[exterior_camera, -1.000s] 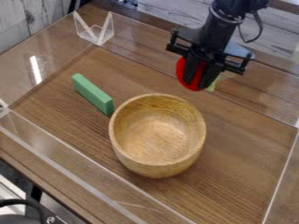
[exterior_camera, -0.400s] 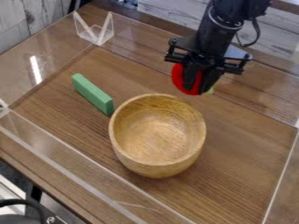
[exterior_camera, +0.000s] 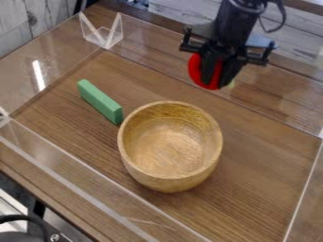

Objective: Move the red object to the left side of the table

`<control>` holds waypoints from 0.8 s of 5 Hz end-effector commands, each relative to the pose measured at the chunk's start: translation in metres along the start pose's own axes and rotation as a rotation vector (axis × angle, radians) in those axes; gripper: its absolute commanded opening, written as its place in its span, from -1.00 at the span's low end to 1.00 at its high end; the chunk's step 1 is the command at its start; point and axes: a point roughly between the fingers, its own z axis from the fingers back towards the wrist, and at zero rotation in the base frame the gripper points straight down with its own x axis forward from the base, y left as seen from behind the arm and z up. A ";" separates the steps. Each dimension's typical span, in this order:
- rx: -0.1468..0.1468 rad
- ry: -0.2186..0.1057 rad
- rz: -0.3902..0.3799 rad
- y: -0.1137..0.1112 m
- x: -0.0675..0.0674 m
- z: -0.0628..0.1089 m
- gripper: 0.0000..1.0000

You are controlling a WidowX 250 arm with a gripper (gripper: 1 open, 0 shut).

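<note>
The red object (exterior_camera: 203, 69) is a small bright-red round item with a bit of green at its lower right. It hangs above the back right part of the brown wood-grain table (exterior_camera: 265, 151). My black gripper (exterior_camera: 214, 72) points nearly straight down and is shut on the red object, with its dark fingers on either side. The object is clear of the tabletop, above and behind the wooden bowl.
A wooden bowl (exterior_camera: 171, 144) sits mid-table toward the front. A green rectangular block (exterior_camera: 100, 100) lies to its left. Clear acrylic walls (exterior_camera: 57, 57) border the table, with a small clear stand (exterior_camera: 101, 30) at the back left corner.
The gripper has lifted the red object a little higher and farther back from the bowl, and its wrist has rolled slightly. The bowl and green block have not moved.
</note>
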 end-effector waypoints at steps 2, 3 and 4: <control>-0.049 -0.055 0.143 0.057 0.046 0.019 -1.00; -0.057 -0.059 0.115 0.057 0.060 0.019 -1.00; -0.060 -0.065 0.071 0.058 0.081 0.014 -1.00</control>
